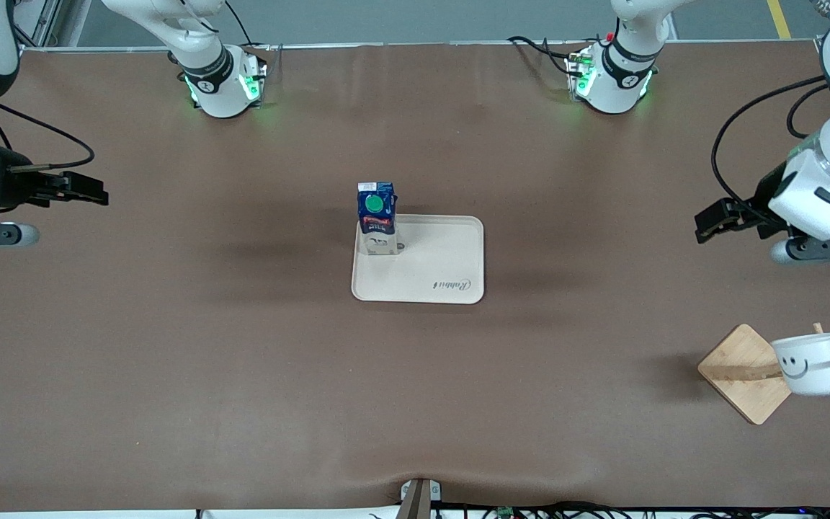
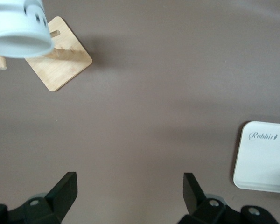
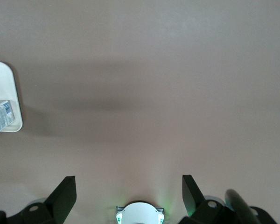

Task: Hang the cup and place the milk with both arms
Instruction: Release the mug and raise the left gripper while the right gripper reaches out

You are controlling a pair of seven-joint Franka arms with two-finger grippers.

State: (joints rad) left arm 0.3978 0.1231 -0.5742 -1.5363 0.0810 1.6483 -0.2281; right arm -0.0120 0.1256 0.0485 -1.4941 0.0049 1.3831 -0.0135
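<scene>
Both jobs look done.
The cup (image 1: pixel 815 364) hangs on the wooden rack (image 1: pixel 745 373), the milk (image 1: pixel 377 218) stands on the tray (image 1: pixel 444 268); my left gripper (image 1: pixel 710 226) and right gripper (image 1: pixel 91 189) hover spread, empty.

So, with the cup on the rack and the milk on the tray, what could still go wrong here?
1. The cup hangs by its handle on a peg of the wooden rack, well off its base; a bump might slip it off or tip the rack.
2. The milk stands tall in a corner of the tray, close to the rim; a knock could topple it.
3. The open left gripper hangs over the table near the rack; lowering it carelessly might hit the cup.
</scene>
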